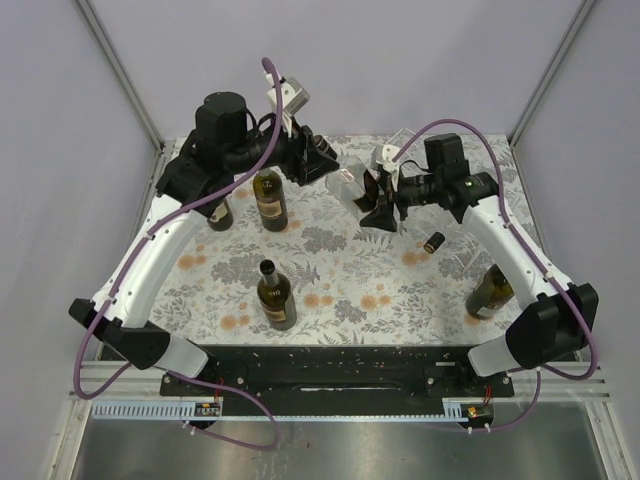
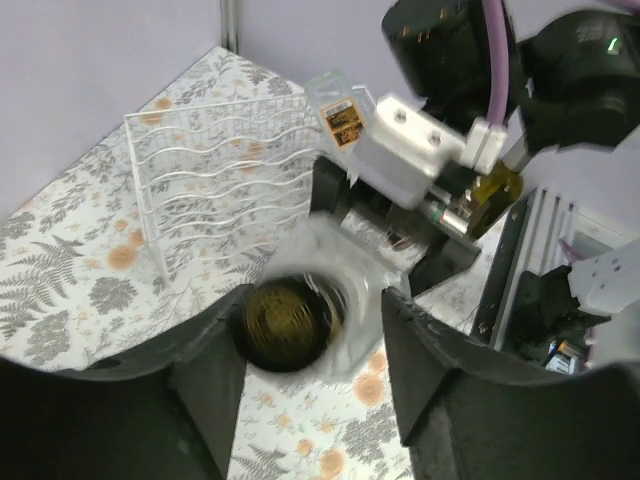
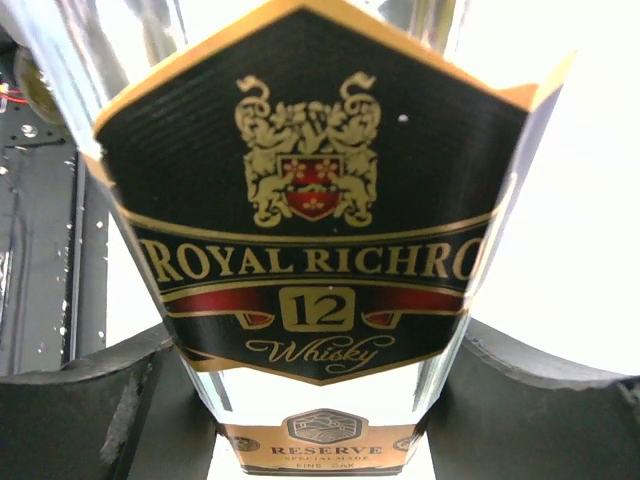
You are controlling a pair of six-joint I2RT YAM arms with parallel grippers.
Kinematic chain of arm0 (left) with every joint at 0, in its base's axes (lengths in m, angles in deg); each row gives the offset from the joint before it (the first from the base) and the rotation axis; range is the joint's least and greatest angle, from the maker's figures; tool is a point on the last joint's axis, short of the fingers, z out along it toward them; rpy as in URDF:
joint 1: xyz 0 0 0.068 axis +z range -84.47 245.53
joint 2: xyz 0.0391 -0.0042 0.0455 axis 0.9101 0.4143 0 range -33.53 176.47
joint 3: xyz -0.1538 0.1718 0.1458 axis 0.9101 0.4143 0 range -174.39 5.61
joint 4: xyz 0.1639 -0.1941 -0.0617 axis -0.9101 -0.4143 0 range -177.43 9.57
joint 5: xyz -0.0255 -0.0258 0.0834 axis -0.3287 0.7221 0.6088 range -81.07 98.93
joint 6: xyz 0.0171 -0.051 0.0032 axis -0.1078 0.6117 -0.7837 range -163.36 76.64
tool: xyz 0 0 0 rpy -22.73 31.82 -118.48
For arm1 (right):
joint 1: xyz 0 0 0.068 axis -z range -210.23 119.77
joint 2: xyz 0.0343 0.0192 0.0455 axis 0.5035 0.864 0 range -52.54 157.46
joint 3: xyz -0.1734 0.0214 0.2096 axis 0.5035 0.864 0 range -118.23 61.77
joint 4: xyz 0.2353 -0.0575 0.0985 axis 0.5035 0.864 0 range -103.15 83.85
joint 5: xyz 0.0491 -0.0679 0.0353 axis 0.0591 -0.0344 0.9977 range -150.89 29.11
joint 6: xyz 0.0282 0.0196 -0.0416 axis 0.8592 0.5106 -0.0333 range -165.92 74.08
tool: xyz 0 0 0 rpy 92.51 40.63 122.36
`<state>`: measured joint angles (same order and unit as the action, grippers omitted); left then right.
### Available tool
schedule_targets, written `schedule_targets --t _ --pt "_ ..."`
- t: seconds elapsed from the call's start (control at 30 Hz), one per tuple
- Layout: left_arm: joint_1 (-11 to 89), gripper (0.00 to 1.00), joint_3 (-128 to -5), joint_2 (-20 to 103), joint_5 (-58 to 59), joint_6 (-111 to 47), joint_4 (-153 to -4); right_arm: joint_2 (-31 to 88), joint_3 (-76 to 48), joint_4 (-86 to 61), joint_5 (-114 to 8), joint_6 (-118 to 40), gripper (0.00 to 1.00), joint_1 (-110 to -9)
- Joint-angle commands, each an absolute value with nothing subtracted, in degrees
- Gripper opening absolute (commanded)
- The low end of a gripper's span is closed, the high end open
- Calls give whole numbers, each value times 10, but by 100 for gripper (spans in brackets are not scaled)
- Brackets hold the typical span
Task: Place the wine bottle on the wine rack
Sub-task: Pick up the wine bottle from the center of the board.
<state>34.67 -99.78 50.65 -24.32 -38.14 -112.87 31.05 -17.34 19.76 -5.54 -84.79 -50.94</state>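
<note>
The wine bottle [image 1: 345, 182] is clear glass with a black and gold label [image 3: 310, 200], and it hangs tilted above the back of the table between my two grippers. My right gripper [image 1: 377, 197] is shut on its body, a finger on each side [image 3: 315, 345]. My left gripper [image 1: 320, 160] sits around the neck end [image 2: 300, 315], which shows end-on and blurred. The jaws [image 2: 312, 340] are slightly apart, with a thin gap at the right finger. The wine rack [image 2: 210, 190], made of clear thin ribs, stands on the floral cloth beyond the bottle, near the back wall.
Dark bottles stand at the back left [image 1: 270, 200] [image 1: 220, 212] and in the near middle [image 1: 275, 295]. Another leans at the right edge [image 1: 490, 292]. A small dark object [image 1: 433, 241] lies right of centre. Cage posts and walls close in the back corners.
</note>
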Motion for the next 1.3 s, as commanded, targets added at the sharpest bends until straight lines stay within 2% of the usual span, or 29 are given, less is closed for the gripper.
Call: schedule_targets --t 0.0,0.07,0.13,0.17,0.2,0.57,0.73,0.97,1.27 --pt "348 68 -985 483 -245 -460 -1101 302 -240 302 -79 -921 0 -454" --pt "348 81 -984 486 -244 -463 -1101 306 -257 332 -82 -946 0 -443" --pt "348 89 -986 489 -241 -467 -1102 310 -280 355 -82 -963 0 -433" --pt "348 97 -989 491 -240 -470 -1103 315 -288 367 -84 -970 0 -429" --pt "349 99 -990 493 -237 -474 -1104 320 -295 376 -88 -979 0 -425" --pt "348 99 -998 513 -193 -541 -1114 346 -347 409 -182 -1070 0 -397" --pt "346 99 -1018 537 -195 -643 -1132 362 -383 434 -231 -1131 0 -392" --pt "303 99 -1035 566 -158 -882 -1170 382 -414 485 -266 -1194 0 -382" --pt "231 99 -1078 615 -96 -1042 -1251 383 -419 517 -285 -1220 0 -382"
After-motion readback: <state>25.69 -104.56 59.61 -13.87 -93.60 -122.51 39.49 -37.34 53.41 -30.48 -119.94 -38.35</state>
